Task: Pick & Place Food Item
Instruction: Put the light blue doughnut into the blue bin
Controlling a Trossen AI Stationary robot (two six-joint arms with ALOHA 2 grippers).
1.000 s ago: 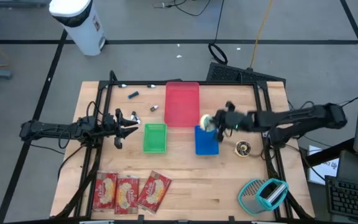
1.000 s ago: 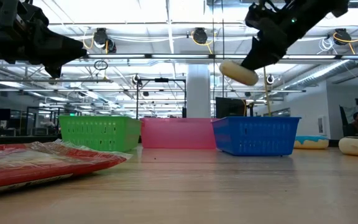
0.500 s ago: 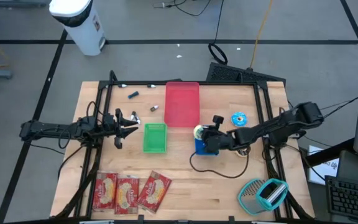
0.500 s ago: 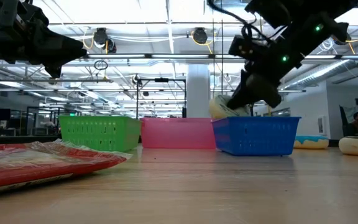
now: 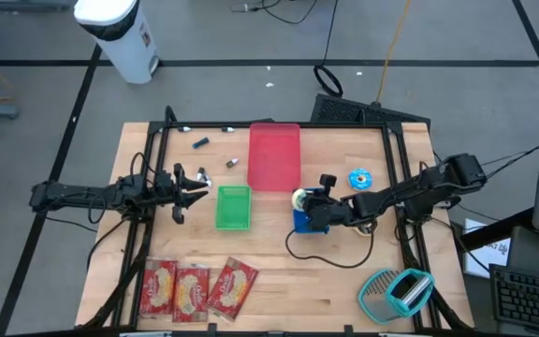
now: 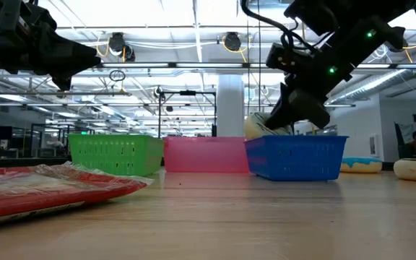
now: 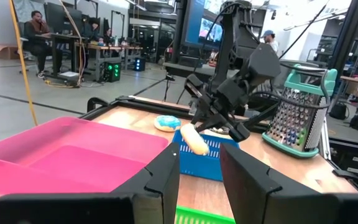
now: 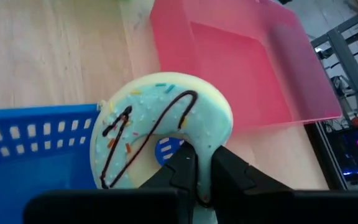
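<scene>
Right gripper (image 8: 202, 180) pinched tight on the frosted donut (image 8: 160, 134), low over the blue basket (image 5: 309, 217). Left gripper (image 5: 197, 183) part-open, holding nothing, beside the green basket (image 5: 233, 208).

Since 1 second ago the right gripper (image 5: 303, 198) comes down from above the blue basket (image 5: 311, 221) to its rim, carrying the pale donut (image 8: 160, 134) low over the basket's end.
</scene>
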